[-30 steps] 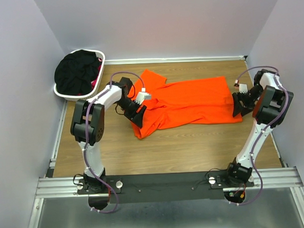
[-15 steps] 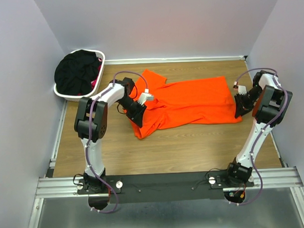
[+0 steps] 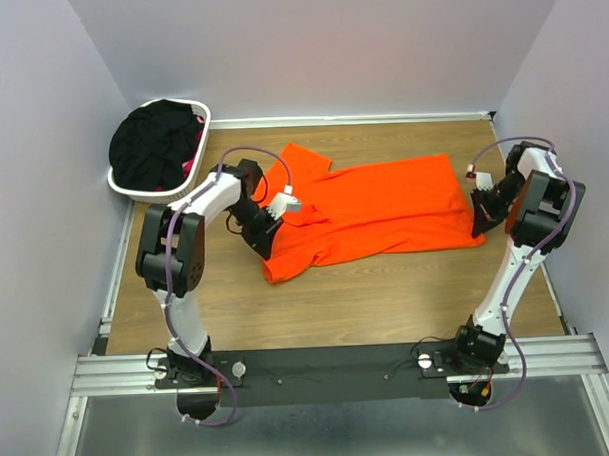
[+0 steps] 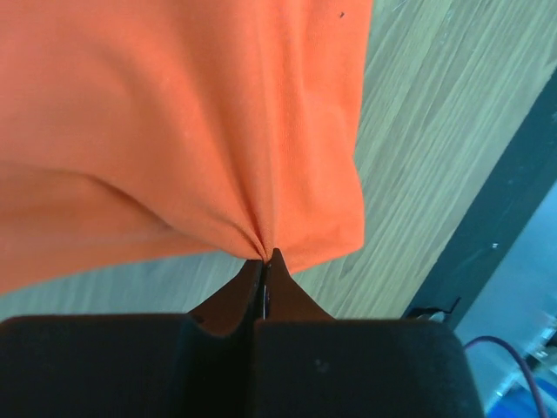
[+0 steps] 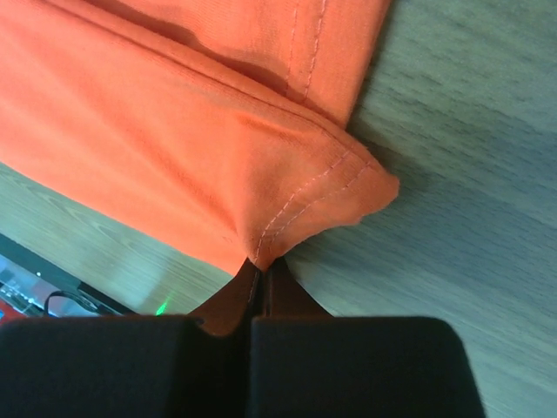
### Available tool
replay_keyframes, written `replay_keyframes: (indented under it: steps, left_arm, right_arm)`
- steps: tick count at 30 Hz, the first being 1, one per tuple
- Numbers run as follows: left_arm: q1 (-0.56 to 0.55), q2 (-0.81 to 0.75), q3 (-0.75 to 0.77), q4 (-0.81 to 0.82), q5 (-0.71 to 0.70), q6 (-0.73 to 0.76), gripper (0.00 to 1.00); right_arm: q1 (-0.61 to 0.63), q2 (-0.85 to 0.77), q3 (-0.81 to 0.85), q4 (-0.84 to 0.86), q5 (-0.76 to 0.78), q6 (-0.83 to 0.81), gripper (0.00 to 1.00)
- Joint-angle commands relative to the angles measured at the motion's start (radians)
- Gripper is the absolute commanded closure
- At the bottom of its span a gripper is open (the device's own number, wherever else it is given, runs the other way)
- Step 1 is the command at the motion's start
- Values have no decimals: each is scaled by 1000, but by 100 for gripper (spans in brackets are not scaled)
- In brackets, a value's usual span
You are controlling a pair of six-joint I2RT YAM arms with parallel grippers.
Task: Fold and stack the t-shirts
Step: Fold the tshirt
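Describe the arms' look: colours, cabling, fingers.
Left arm and right arm match: white links, black joint housings, and a purple cable looping along each. The fingers are dark, black to brownish, tapering to a point from a blocky black body. No markings are legible.

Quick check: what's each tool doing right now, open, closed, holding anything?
Left tool: closed, pinching a fold of the orange t-shirt.
Right tool: closed, pinching a stitched hem corner of the same shirt.

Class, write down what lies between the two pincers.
The orange t-shirt stretches between the left pincer and the right pincer, each shut on one end of it, shown in the top view.
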Motion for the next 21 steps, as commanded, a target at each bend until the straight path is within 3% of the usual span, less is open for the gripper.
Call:
replay_keyframes:
  steps: [1,6,12,14,15,16,18,19,21]
  left_arm:
    - [15,-80,9,-15,-117,42,100]
    - [18,-124,-54,-15,-215,89,100]
    - [15,-127,-142,-8,-238,112,100]
    - [15,-120,-129,8,-239,102,99]
    - [15,-115,-122,12,-245,91,92]
    - [16,-117,-111,12,-247,89,75]
    - [30,-124,-65,0,-244,92,64]
    - [38,-127,-21,-8,-239,95,59]
    - [56,-136,21,-12,-242,88,58]
  right_arm:
    - [-5,-20,-12,22,85,-48,99]
    - [-5,-50,-55,36,151,-91,99]
    - [-2,-104,-141,48,168,-154,99]
    - [4,-124,-185,41,169,-176,83]
    - [4,-131,-193,39,169,-183,59]
    - [4,-138,-196,35,172,-194,46]
    - [4,-162,-167,27,168,-202,33]
    - [3,-171,-147,21,163,-209,32]
    - [3,-179,-65,2,119,-214,31]
